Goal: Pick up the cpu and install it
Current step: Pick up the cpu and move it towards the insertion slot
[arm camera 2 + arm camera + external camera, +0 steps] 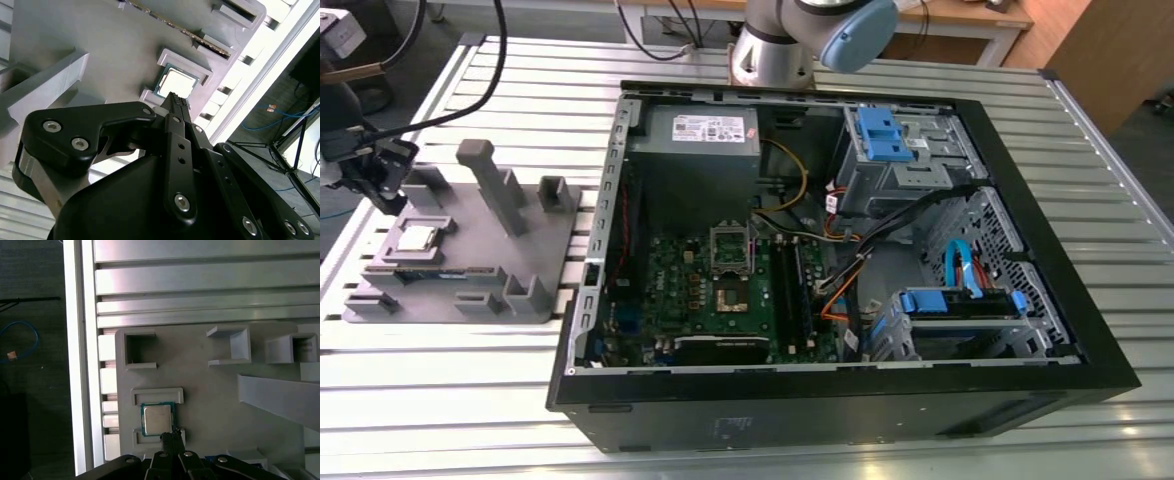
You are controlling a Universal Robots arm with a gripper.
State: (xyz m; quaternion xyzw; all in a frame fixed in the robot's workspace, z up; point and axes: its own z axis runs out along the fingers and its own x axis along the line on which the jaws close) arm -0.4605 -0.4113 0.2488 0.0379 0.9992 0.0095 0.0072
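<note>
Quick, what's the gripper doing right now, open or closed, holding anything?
Gripper: jaws closed, holding nothing, tips close to the cpu, which lies in the grey fixture.

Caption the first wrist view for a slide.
Gripper close to the cpu, which lies in its slot on the grey tray.

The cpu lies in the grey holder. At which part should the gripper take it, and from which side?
Probably by the two opposite thin edges of the cpu that the grey holder and its raised lips leave free, coming straight down from above. It lies flat, metal top up, and the lips block its other two edges.
</note>
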